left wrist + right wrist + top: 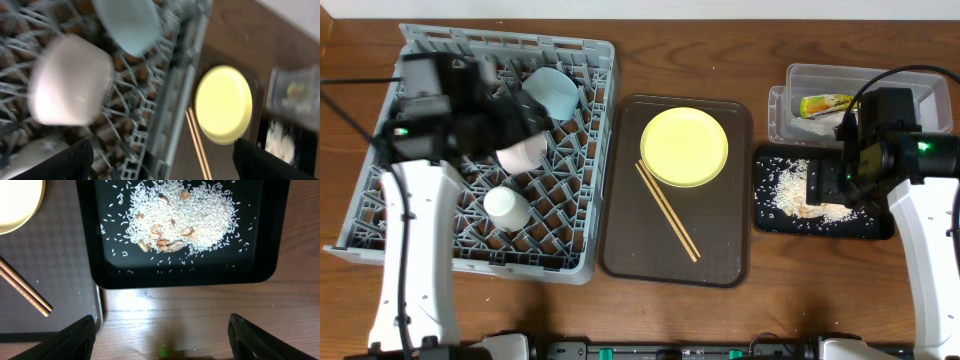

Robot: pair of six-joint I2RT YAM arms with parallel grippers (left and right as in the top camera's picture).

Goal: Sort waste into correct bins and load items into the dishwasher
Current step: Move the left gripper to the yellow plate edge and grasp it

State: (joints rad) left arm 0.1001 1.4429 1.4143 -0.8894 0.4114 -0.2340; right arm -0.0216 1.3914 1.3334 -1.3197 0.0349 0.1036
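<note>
The grey dish rack (582,215) at the left holds a light-blue bowl (552,92), a white bowl (525,152) and a small white cup (507,208). My left gripper (505,125) hovers open and empty over the rack; its wrist view shows the white bowl (70,80), the blue bowl (127,22) and the open jaws (162,162). The pale-yellow plate (684,147) and the chopsticks (667,210) lie on the brown tray. The snack wrapper (825,104) lies in the clear tub (790,75). Rice and scraps (162,242) lie in the black tray (270,240). My right gripper (160,340) is open above that tray's near edge. No tissue is in view.
The dark brown serving tray (620,240) lies between the rack and the bins. The clear tub stands just behind the black tray (770,220) at the right. Bare wooden table (790,300) runs along the front edge.
</note>
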